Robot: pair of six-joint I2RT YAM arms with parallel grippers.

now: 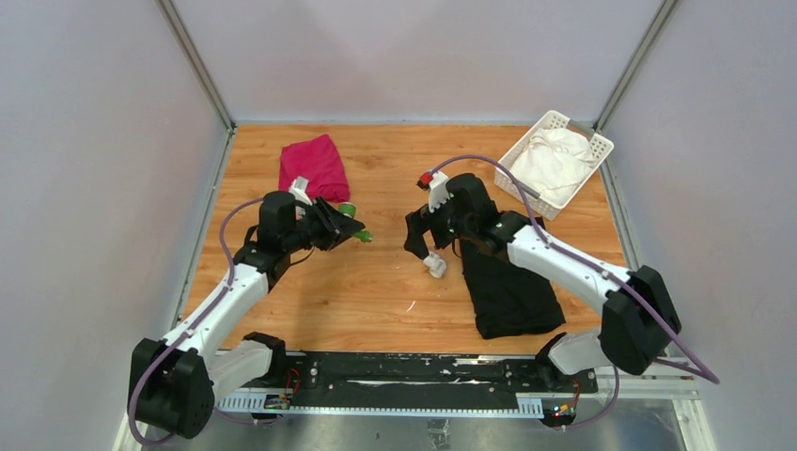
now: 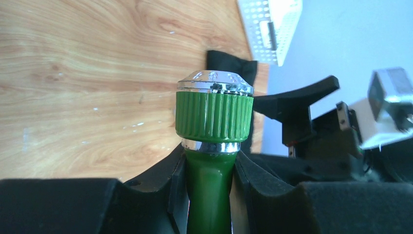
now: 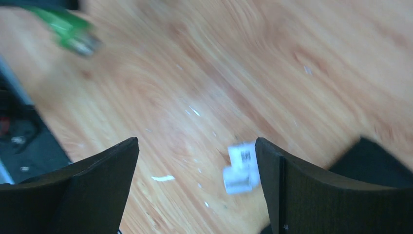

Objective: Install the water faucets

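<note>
Wooden table (image 2: 73, 73) behind; green tap (image 2: 214, 117) ribbed, chrome-capped.

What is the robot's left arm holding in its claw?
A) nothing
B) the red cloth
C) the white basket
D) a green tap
D: the left gripper is shut on the stem of the green tap, whose ribbed knob sticks out beyond it.

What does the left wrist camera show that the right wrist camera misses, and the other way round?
Only the left wrist: the ribbed knob of the green tap close up, clamped in the left gripper, plus the white basket. Only the right wrist: the white pipe fitting, blurred, below the open right gripper. Both: the wooden table, the black cloth and the tap itself.
</note>
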